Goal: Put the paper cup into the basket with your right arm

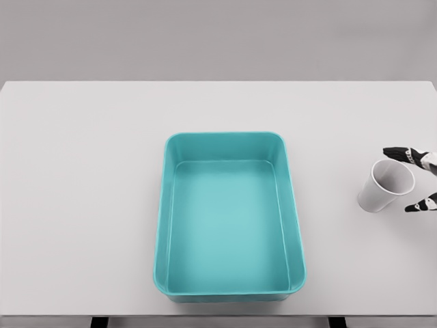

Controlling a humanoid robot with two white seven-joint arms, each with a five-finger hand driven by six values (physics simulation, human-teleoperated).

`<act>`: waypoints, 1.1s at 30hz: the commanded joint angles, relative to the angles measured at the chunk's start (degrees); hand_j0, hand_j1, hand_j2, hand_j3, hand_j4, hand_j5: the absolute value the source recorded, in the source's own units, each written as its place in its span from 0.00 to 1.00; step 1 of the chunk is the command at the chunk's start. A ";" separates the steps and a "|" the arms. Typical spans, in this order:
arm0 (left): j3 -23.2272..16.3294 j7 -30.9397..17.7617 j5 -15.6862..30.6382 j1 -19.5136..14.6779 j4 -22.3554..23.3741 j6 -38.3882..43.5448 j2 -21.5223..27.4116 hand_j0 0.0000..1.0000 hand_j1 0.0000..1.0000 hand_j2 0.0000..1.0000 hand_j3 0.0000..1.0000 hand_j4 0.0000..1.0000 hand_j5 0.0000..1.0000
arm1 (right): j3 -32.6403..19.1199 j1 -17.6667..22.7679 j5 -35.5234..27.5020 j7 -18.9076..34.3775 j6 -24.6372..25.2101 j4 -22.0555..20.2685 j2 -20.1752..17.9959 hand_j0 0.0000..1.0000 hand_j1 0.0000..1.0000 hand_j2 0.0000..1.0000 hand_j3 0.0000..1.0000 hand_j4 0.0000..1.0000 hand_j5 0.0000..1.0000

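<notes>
A plain grey wall stands behind a wide white worktop [82,205], which fills most of the head view. At the right edge the right hand [416,179] enters, only its dark fingertips [403,154] and a little of the white-banded fingers showing. The fingers are spread, one group above the rim and one below it, bracketing the paper cup [384,185] without clearly pinching it; whether any pad touches the cup wall cannot be told from here. The cup lies right at the hand, between its upper and lower fingers, standing upright on its narrower base with its open mouth up. The teal basket [166,205], a shallow rectangular tub, sits well apart from the hand, across bare worktop beyond the cup, and it holds nothing. The left arm is out of sight.

The grasp looks not yet closed, so the task seems at its start. The risks, as I judge them: a thin paper wall may buckle if the fingers squeeze hard near the rim, and a light upright cup may tip or skid away if one finger meets it first. A loose hold could also let it slip before it clears the basket's near wall.
</notes>
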 commanded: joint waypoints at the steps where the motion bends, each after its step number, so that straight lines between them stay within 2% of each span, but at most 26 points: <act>1: 0.01 -0.01 -0.01 0.00 0.01 -0.02 0.01 1.00 1.00 1.00 1.00 1.00 1.00 | 0.13 0.00 -0.44 -0.01 0.11 0.01 0.02 1.00 1.00 1.00 1.00 1.00 1.00; 33: -0.07 -0.01 -0.01 0.00 0.01 -0.02 0.01 1.00 1.00 1.00 1.00 1.00 1.00 | 0.13 -0.53 -0.44 -0.01 0.11 -1.04 0.99 1.00 1.00 1.00 1.00 1.00 1.00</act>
